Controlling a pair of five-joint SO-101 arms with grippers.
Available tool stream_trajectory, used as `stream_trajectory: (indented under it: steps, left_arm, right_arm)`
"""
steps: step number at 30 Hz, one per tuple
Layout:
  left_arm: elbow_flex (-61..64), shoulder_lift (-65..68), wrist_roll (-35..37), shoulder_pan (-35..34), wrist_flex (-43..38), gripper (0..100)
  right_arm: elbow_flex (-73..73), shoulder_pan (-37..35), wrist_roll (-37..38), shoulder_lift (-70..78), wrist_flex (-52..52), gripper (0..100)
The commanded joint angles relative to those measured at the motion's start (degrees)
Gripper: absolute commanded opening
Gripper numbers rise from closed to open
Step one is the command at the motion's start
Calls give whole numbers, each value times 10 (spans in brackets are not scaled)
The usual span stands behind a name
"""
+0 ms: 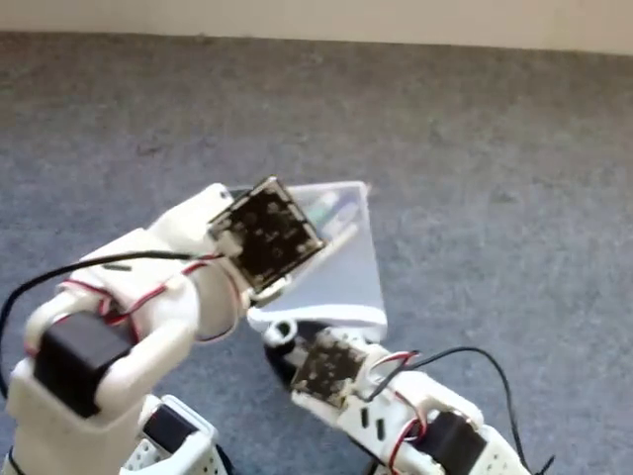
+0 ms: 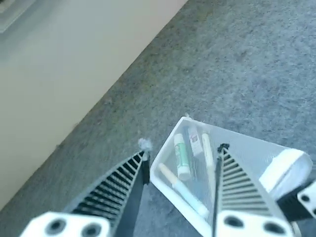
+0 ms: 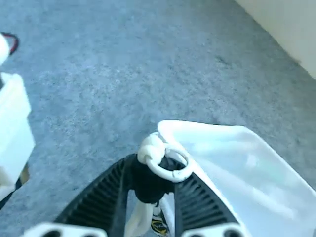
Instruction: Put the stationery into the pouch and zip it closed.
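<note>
One grey, felt-textured table (image 1: 495, 148) carries a flat, translucent white mesh pouch (image 1: 348, 282), its long axis running away from the arms. Left hand (image 2: 182, 154) is spread over its far corner. Right hand (image 3: 153, 180) pinches the pouch's near end beside a white ring pull (image 3: 165, 165). Inside lie a white-green tube (image 2: 182, 163) and a pen (image 2: 185, 195), roughly parallel; labels unreadable.

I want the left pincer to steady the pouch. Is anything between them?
Nothing visible does. The open left pincer hangs right over the pouch's edge, partly above its mesh, partly above carpet. The stationery is already inside.
</note>
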Motion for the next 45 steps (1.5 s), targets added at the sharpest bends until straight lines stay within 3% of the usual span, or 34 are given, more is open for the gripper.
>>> stream_trajectory:
  steps: [1,9,23,31,42,45]
  left_arm:
    - [-48,-17,-4,-9,50,207]
    - [-45,-17,-74,-6,114,208]
    - [108,-17,-77,14,107,228]
    - [225,-18,-76,29,-34,220]
    - [365,-18,-21,28,-265,220]
    - [396,-18,3,26,-315,220]
  right_arm:
    - [-67,46,0,-4,23,5]
    - [-136,136,3,-4,56,5]
    - [-139,222,-1,-4,36,5]
    - [-139,232,-1,-4,30,5]
    - [-138,234,-33,-4,7,5]
    - [-135,265,-37,-4,-17,5]
